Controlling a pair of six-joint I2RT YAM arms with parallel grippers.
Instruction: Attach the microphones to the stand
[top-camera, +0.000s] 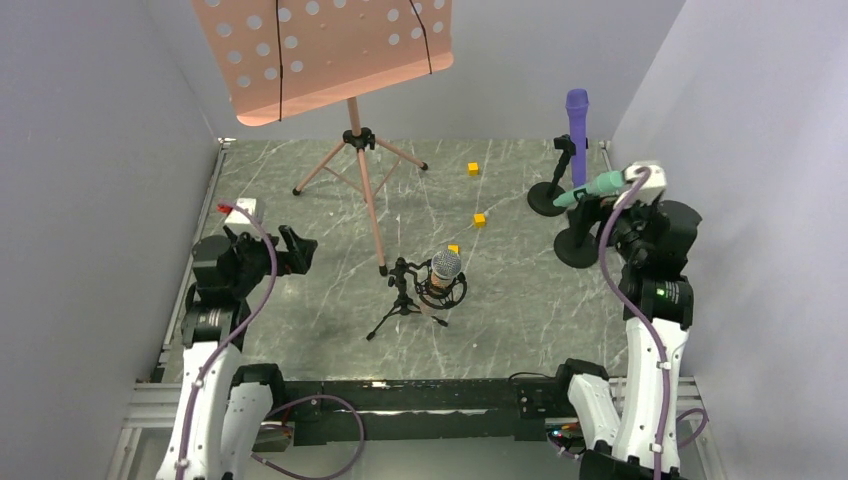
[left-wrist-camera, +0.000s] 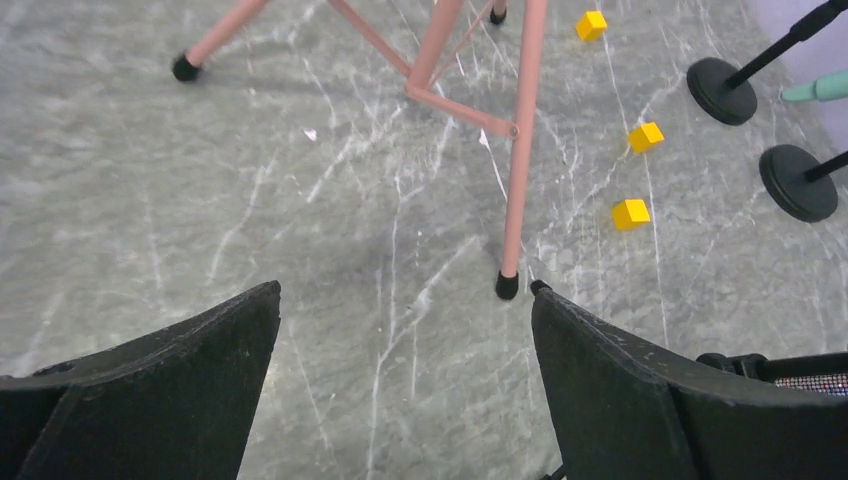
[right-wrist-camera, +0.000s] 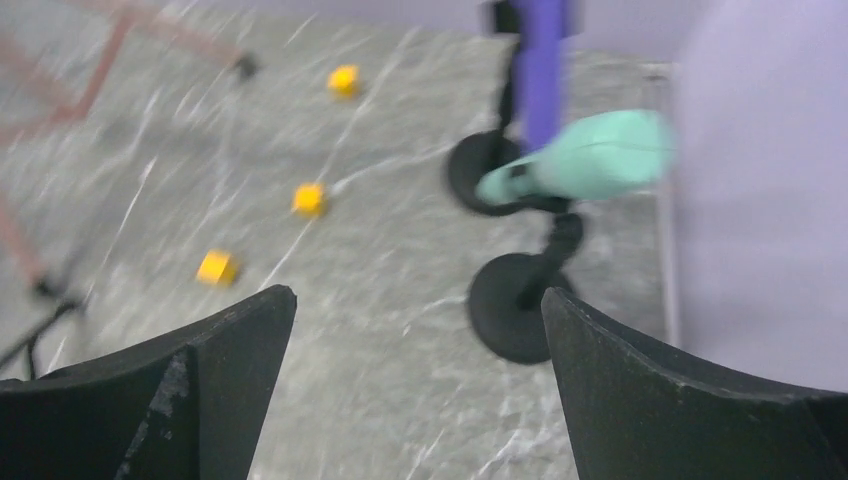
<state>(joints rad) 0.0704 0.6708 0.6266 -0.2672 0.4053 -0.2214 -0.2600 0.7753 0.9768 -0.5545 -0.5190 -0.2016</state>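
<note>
The purple microphone (top-camera: 577, 120) stands upright in a black round-base stand (top-camera: 548, 198) at the back right. The mint-teal microphone (top-camera: 592, 187) lies tilted in the clip of a second round-base stand (top-camera: 578, 247). The silver-mesh microphone (top-camera: 445, 268) sits in a small black tripod stand (top-camera: 405, 300) at mid table. My left gripper (left-wrist-camera: 405, 290) is open and empty above the table at the left (top-camera: 293, 249). My right gripper (right-wrist-camera: 415, 300) is open and empty, just short of the mint-teal microphone (right-wrist-camera: 585, 160) and the purple one (right-wrist-camera: 541, 70). The right wrist view is blurred.
A pink music stand (top-camera: 350, 50) with tripod legs (left-wrist-camera: 520, 150) stands at the back centre. Three small yellow cubes (top-camera: 473, 168) (top-camera: 480, 219) (top-camera: 453, 248) lie on the marble table. Grey walls close in both sides.
</note>
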